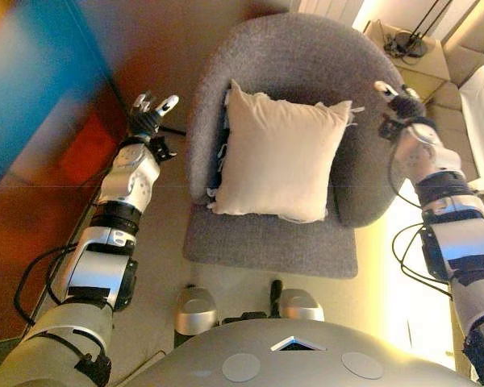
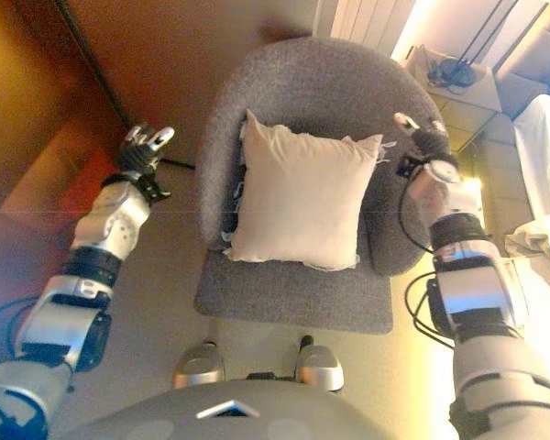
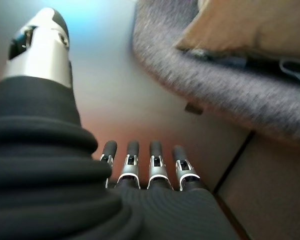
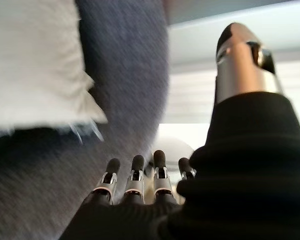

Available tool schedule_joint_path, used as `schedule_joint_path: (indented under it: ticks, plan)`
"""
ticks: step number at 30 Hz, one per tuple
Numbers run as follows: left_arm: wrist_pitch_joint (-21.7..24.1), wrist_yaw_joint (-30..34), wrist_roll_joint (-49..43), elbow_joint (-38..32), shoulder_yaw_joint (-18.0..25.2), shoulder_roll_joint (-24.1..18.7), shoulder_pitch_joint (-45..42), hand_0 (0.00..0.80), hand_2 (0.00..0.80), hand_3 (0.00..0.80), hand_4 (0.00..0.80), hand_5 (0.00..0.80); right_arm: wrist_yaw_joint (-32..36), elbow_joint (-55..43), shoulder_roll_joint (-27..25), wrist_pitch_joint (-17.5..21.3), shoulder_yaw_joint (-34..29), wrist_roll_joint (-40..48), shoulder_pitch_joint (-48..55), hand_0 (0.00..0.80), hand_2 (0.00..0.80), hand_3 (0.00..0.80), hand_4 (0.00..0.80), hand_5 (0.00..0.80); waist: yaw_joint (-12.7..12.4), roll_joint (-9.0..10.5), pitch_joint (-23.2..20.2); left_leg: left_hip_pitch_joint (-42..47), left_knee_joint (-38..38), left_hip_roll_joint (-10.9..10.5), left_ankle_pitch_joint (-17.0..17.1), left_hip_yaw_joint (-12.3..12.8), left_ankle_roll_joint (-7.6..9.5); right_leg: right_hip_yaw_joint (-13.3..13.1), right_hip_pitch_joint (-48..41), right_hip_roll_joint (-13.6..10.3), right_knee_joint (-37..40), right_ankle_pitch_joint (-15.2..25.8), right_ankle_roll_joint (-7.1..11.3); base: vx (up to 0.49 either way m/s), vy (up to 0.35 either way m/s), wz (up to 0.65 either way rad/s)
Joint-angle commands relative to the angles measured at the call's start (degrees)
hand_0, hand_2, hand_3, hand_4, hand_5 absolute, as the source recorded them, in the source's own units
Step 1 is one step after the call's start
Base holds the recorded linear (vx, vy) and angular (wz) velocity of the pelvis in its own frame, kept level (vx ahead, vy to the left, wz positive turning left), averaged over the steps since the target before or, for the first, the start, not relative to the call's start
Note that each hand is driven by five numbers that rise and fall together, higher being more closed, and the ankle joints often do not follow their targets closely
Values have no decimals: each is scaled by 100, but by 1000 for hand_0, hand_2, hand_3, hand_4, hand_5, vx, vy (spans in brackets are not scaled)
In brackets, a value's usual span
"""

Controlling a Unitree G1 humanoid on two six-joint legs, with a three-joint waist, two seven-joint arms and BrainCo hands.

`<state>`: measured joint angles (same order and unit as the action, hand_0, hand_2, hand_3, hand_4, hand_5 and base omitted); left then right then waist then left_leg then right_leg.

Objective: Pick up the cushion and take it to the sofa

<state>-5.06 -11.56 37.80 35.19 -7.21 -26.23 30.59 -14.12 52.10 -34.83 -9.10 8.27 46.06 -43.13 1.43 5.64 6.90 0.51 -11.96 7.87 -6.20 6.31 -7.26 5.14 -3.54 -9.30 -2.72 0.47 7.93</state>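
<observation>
Cream cushion [image 1: 278,155] leans against the backrest of a grey fabric armchair [image 1: 298,56], lower edge on the seat — nothing gripping it. Left hand [image 1: 149,113] off the chair's left side over the floor, fingers straight and spread, empty. Right hand [image 1: 397,103] by the chair's right arm, near the cushion's top corner — fingers extended, holding nothing.

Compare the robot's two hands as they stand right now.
The left hand hangs over bare floor, clear of the armchair; the right hand is right at the chair's outer side. The left is farther from the cushion than the right. Both are open and hold nothing.
</observation>
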Motion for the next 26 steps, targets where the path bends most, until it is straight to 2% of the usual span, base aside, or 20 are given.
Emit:
schedule_joint_path:
  ticks: [1,6,9,12,16,19,21,24,26]
  plan:
    - [540,214,-8,-331,37,-178,-208,0,0,0,0,0,249,-283,-379,342,-169,-354,295,0,0,0,0,0,-63,-9,-448,47,261,195,318,172,-32,-180,305,-168,-11,260,290,-56,95,-3]
    - [668,277,354,-1049,421,-13,-819,0,0,0,0,0,423,-1235,-342,622,-499,-225,1146,0,0,0,0,0,27,-92,-500,155,535,107,378,278,25,-137,326,-115,106,313,237,-84,66,-6]
    - [767,479,390,-1607,629,254,-1318,0,0,0,0,0,602,-2108,87,818,-933,-311,1971,0,0,0,0,0,86,-166,-480,185,671,61,404,330,62,-108,352,-79,171,335,213,-105,46,-3]
    - [804,741,529,-2121,759,494,-1770,0,0,0,0,0,863,-2782,535,950,-1091,-523,2645,0,0,0,0,0,114,-232,-456,191,772,24,430,376,103,-72,392,-49,223,357,193,-107,34,-6]
    - [944,1232,654,-2731,781,810,-2492,0,0,0,0,0,1208,-3586,1177,1131,-962,-610,3451,0,0,0,0,0,111,-330,-380,154,922,-70,484,416,172,20,474,-22,289,399,173,-151,34,-3]
    - [1203,1525,659,-2890,637,915,-2848,0,0,0,0,0,1454,-3850,1609,1469,-701,-596,3742,0,0,0,0,0,89,-394,-274,37,1045,-142,557,433,204,105,606,5,312,429,162,-207,36,-12]
    - [1369,1562,825,-2905,499,990,-3072,0,0,0,0,0,1697,-3990,1856,1657,-492,-484,3921,0,0,0,0,0,75,-423,-197,-41,1106,-191,594,408,231,129,681,29,337,457,153,-187,37,-5]
    - [1792,1243,225,-2912,351,947,-3354,0,0,0,0,0,1787,-3969,2058,1802,-192,-488,4144,0,0,0,0,0,64,-427,-112,-119,1047,-207,594,432,249,147,759,15,282,459,155,-113,19,0]
    - [1593,1409,1175,-2812,302,996,-3453,0,0,0,0,0,1965,-3793,2148,1681,-26,181,4207,0,0,0,0,0,54,-445,-63,-135,1040,-206,621,452,249,177,762,27,285,467,142,-55,23,4]
